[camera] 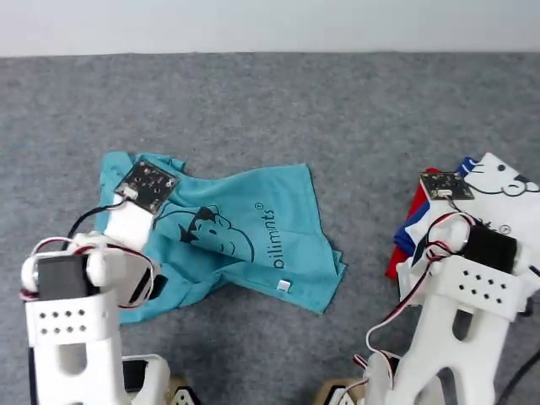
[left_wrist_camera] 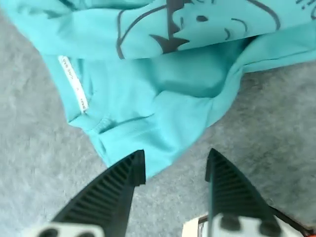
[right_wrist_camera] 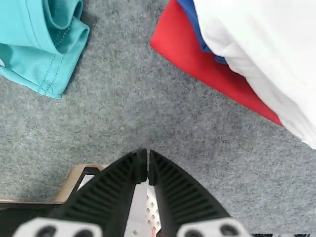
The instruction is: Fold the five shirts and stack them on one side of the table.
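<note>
Over the crumpled teal shirt's (camera: 245, 236) edge the left gripper (left_wrist_camera: 175, 160) hangs with jaws spread, while the right gripper (right_wrist_camera: 147, 157), jaws pressed together, sits between that shirt and the stack of shirts (camera: 498, 190).

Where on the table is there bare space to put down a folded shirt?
Bare table runs along the far edge, beyond the teal shirt and the stack. A narrower strip lies between shirt and stack. Crowded: the left, covered by the shirt, and the right, at the stack.
</note>
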Robot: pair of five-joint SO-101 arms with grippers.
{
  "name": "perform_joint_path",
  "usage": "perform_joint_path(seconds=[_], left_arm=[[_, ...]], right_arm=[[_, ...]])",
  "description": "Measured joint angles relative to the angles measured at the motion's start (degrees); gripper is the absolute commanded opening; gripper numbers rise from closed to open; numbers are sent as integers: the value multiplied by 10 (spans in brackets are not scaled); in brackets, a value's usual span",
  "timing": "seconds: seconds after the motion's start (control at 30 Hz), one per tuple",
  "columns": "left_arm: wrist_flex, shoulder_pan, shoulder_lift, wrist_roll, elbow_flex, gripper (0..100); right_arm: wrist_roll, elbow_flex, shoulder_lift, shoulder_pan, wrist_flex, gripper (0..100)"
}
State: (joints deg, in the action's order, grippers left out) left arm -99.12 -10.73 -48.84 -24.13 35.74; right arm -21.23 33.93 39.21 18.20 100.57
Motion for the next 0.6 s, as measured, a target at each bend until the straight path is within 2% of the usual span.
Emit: perform_joint_path(seconds=[0.2,0.33,0.6], left_arm=[[5,-113,70,-62,0,206],[67,-197,164,-101,0,210],[173,-227,318,-142,0,211]], right_arm=[[0,0,0,0,0,11],[0,0,0,0,-2,11],[0,0,0,0,-4,11]])
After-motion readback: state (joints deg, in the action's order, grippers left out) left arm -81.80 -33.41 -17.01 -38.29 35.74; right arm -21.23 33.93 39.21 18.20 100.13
